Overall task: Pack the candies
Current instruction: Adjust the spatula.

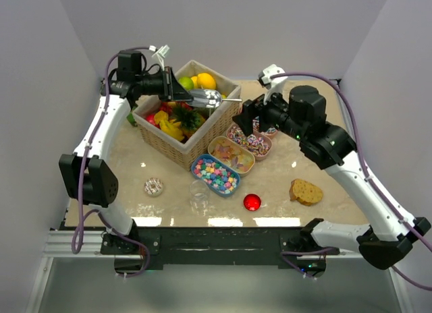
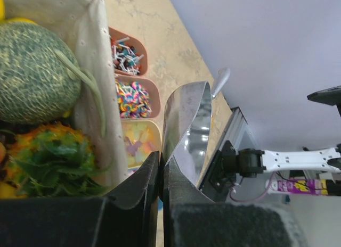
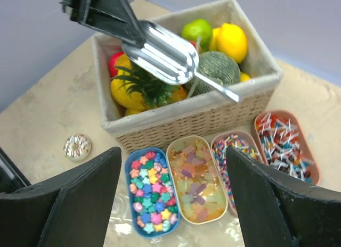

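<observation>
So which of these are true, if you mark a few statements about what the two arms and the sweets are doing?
1. The left fingers are clamped on a shiny metal scoop. True.
2. That scoop is heaped with sweets. False: its bowl is empty, held over the woven wicker basket.
3. The right fingers grip a sweet. False: they are spread wide with nothing between them.
4. The small pastel multicoloured candies lie in a blue oval tray. True.
5. The sprinkled doughnut sits inside the basket. False: it lies on the beige table, apart from the basket.
</observation>
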`<move>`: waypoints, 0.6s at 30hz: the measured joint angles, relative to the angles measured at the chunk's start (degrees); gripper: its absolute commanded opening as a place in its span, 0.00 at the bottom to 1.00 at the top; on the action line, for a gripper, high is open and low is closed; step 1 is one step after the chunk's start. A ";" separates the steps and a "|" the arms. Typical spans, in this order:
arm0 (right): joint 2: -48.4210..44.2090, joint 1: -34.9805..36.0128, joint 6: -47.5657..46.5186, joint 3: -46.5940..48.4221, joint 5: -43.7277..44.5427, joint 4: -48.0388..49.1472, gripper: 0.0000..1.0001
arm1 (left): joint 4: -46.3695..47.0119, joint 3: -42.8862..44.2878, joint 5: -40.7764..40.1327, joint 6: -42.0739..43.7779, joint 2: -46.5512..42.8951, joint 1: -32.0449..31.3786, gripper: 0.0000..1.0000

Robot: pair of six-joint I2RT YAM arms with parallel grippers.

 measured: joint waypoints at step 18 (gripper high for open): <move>11.91 0.04 -21.88 10.45 -14.53 -23.43 0.80 | 6.60 -25.27 9.29 -12.37 -15.47 -0.33 0.00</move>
